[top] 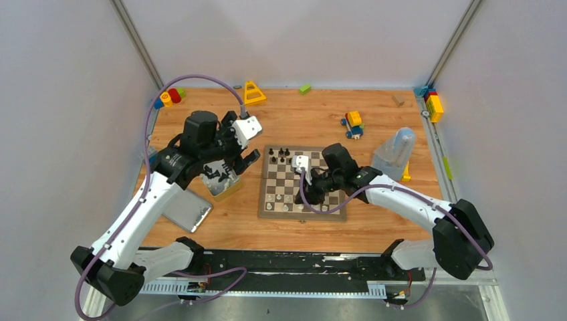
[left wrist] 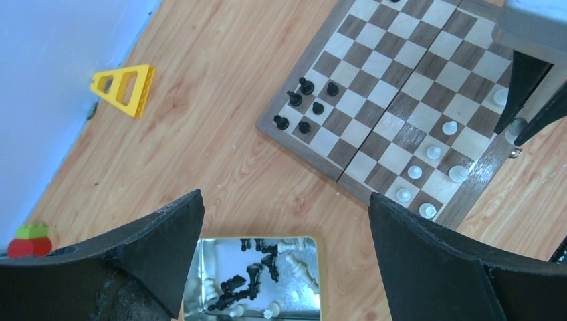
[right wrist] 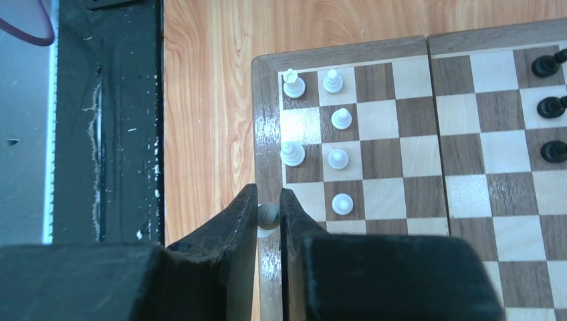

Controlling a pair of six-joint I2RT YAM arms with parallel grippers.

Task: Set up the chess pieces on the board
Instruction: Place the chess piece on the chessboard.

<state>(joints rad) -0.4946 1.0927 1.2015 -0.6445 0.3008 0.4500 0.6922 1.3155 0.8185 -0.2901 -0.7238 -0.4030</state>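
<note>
The board point(top: 284, 184) lies mid-table, with several black chess pieces point(top: 281, 155) in its far left corner and several white ones point(top: 279, 202) along its near left edge. My left gripper point(left wrist: 284, 197) is open and hangs above a silver tin point(left wrist: 319, 267), which holds loose black and white pieces point(left wrist: 257, 274). In the top view that gripper point(top: 237, 164) is just left of the board. My right gripper point(right wrist: 268, 190) is shut on a white piece point(right wrist: 267, 215) over the board's near border point(right wrist: 267, 134), beside the standing white pieces point(right wrist: 332, 160).
The tin's flat lid point(top: 187, 208) lies near the left arm. A yellow triangular block point(top: 253, 93) sits at the back, toy blocks point(top: 353, 124) behind the board, and a clear plastic bag point(top: 394, 152) to its right. More blocks point(top: 168, 97) sit in the far left corner.
</note>
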